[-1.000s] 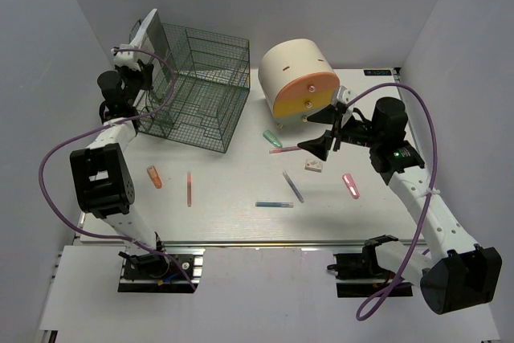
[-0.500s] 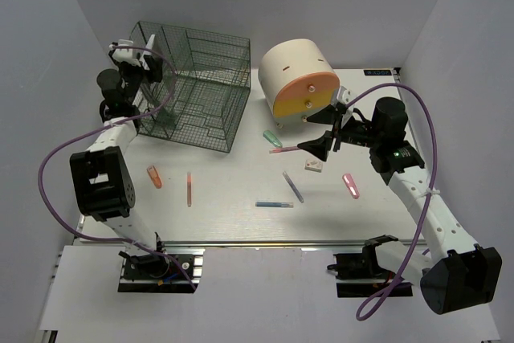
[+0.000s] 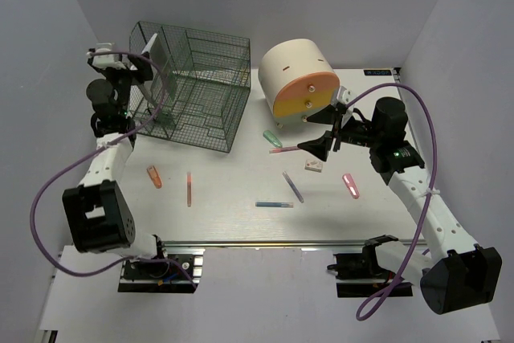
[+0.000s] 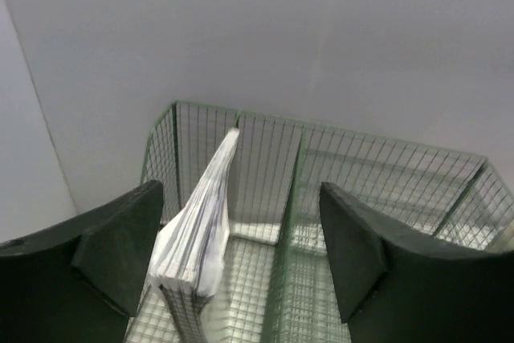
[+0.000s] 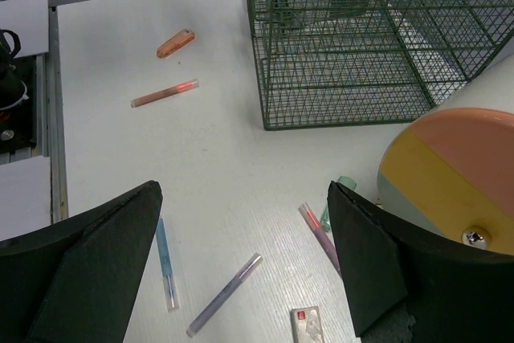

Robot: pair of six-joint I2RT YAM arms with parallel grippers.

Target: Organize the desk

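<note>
Our left hand (image 4: 237,238) has just spread wide and let go of the white sheaf of papers (image 4: 197,230), which now stands on edge in the end bay of the dark green wire rack (image 4: 377,174). Our right hand (image 5: 241,267) hovers wide open and empty. The large white flat counter (image 3: 233,222) carries scattered slim pens (image 3: 275,204), so we judge the sorting unfinished.

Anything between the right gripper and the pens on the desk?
Nothing visible. The right gripper hangs open over the desk, with the purple pen and blue pen lying bare below it. The drawer unit sits to one side, not between.
</note>
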